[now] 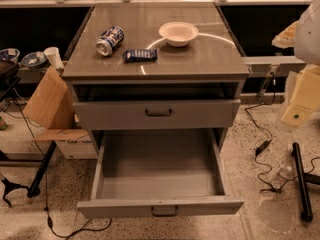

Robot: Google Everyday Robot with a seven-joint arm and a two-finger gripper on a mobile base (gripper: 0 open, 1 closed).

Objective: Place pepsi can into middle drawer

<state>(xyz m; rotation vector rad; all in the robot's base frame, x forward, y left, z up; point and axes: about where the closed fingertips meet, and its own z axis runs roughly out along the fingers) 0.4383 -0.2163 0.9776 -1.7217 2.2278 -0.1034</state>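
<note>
The pepsi can [110, 40] lay on its side left of the white bowl [178, 33], its long axis slanting front-left. The gripper [289, 35] hung well right of the bowl, open. The middle drawer [160, 207] stood open below the bowl.

Tabletop [200, 59]: smooth grey, semi-gloss, light streaks reflected across it. Pepsi can [110, 40]: shiny metal, printed blue/white wall, silver end. Snack packet [140, 55]: glossy dark-blue wrapper. Bowl [178, 33]: white, smooth, low sheen; material can't tell. Middle drawer [125, 207]: matt grey finish inside & out, w/ dark handle [164, 211]. Cardboard box [47, 101]: matt brown. Floor [250, 159]: speckled, stone-like, slight sheen. Pincer [296, 115], at right edge beside cabinet: cream, matt, plastic-looking.
</note>
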